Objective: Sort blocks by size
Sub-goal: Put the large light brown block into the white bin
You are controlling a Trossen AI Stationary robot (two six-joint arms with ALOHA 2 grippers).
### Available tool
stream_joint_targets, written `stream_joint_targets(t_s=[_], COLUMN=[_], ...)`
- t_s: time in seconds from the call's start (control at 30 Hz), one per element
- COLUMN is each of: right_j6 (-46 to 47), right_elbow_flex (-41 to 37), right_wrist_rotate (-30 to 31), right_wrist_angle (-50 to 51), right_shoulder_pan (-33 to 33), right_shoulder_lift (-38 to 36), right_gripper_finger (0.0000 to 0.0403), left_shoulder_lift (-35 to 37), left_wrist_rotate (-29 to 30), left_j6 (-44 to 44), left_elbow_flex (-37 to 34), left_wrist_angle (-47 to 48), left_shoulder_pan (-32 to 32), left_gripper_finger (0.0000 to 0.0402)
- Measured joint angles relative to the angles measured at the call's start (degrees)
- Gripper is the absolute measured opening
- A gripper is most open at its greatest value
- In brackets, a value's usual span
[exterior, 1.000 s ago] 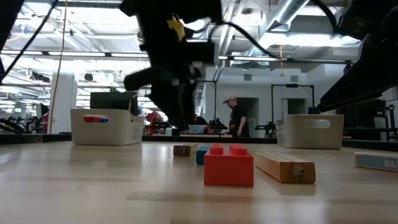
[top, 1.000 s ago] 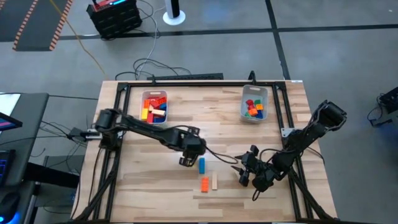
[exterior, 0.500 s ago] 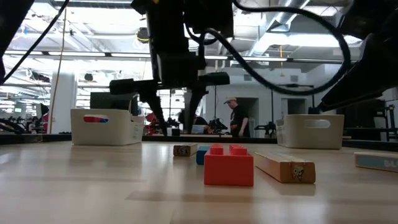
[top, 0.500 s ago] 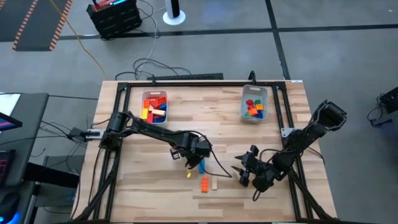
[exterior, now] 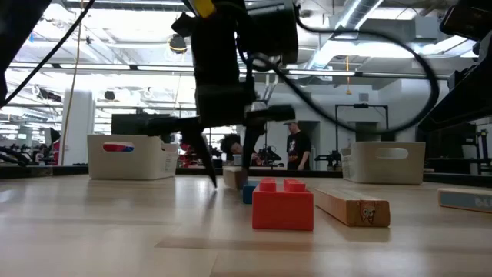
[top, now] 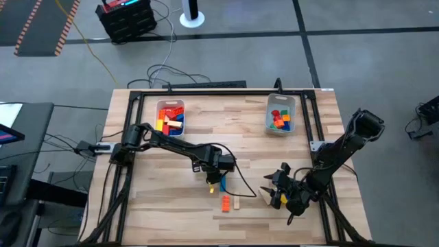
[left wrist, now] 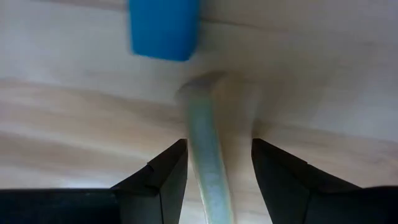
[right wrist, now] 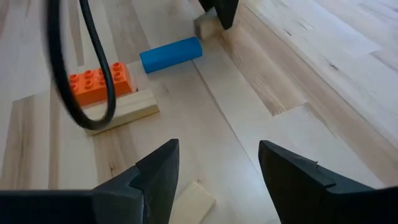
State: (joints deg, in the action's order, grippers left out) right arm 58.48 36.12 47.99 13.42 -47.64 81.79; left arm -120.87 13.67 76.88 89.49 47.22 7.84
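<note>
Both bins (top: 170,117) already hold sorted blocks — blue bar (right wrist: 170,53), orange brick (top: 225,203), tan bars left on table. Left gripper (top: 213,180) straddles small tan block (left wrist: 208,149), fingers spread; right gripper (top: 276,195) open, empty.

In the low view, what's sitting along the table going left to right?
Left clear bin → left gripper → red block → tan bar → right clear bin.

Two dark jointed arms; black cable loops; matte black tapered fingers (right wrist: 155,177)
</note>
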Motion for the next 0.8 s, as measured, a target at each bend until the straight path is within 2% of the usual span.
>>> stream_joint_targets(t_s=[0.27, 0.4, 0.57, 0.7, 0.8], right_j6=[0.0, 0.0, 0.1, 0.2, 0.5], right_elbow_flex=[0.0, 0.0, 0.0, 0.0, 0.0], right_wrist_rotate=[0.1, 0.7, 1.1, 1.3, 1.4], right_wrist_angle=[0.3, 0.3, 0.3, 0.3, 0.3], right_shoulder_pan=[0.0, 0.1, 0.1, 0.1, 0.1], right_shoulder_lift=[0.0, 0.0, 0.0, 0.0, 0.0], right_gripper_finger=[0.0249, 0.0249, 0.0249, 0.0249, 0.0249], left_shoulder_lift=[-1.0, -1.1, -1.1, -0.3, 1.9], left_wrist_rotate=[0.5, 0.5, 1.3, 2.8, 7.1], left_j6=[-0.5, -2.4, -6.1, -11.7, -17.3], left_elbow_flex=[0.1, 0.1, 0.0, 0.0, -0.1], left_wrist_angle=[0.3, 0.5, 1.2, 2.7, 6.0], left_shoulder_pan=[0.0, 0.0, 0.5, 0.4, -0.7], left_gripper_finger=[0.0169, 0.0133, 0.0052, 0.0051, 0.0051])
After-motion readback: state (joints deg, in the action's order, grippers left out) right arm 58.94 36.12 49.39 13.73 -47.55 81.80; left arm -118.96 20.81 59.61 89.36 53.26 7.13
